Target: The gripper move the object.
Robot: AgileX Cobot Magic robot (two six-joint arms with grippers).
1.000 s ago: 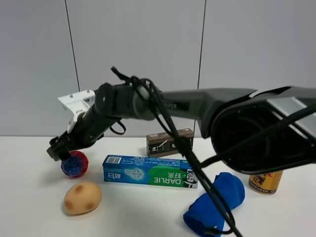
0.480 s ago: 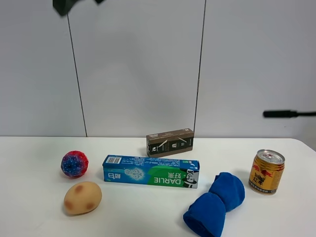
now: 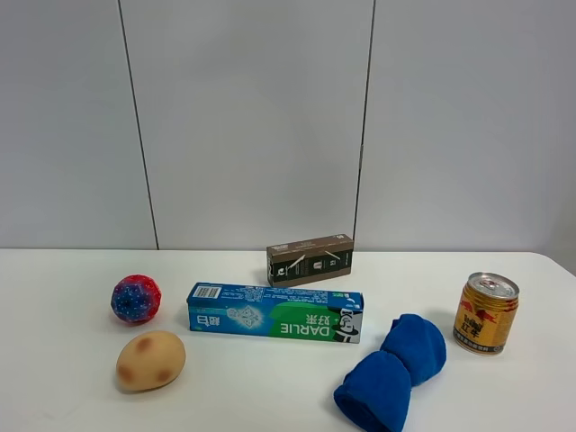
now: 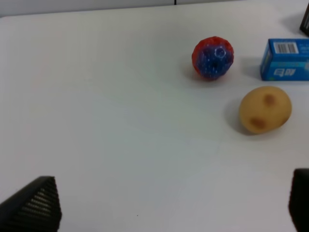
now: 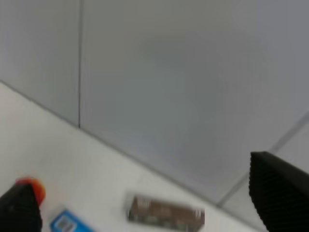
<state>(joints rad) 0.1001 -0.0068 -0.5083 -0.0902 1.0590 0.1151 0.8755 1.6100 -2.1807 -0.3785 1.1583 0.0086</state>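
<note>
The object, a small bumpy ball (image 3: pixel 136 299) mottled red and blue, rests on the white table at the left, free of any gripper. It also shows in the left wrist view (image 4: pixel 213 57). In the right wrist view a red edge of it (image 5: pixel 33 187) peeks from behind one fingertip. Neither arm shows in the exterior high view. My left gripper (image 4: pixel 166 212) is open and empty, its fingertips (image 4: pixel 34 205) far apart, well away from the ball. My right gripper (image 5: pixel 149 203) is open and empty, raised high and facing the wall; its view is blurred.
A tan brown-spotted lump (image 3: pixel 150 360) lies just in front of the ball. A blue toothpaste box (image 3: pixel 274 311) lies at the middle, a brown box (image 3: pixel 310 259) behind it. A blue rolled cloth (image 3: pixel 392 371) and a gold drink can (image 3: pixel 486 312) are at the right.
The right arm, which reached across to the ball one second ago, has lifted away and left the exterior view. The ball stays where it was.
</note>
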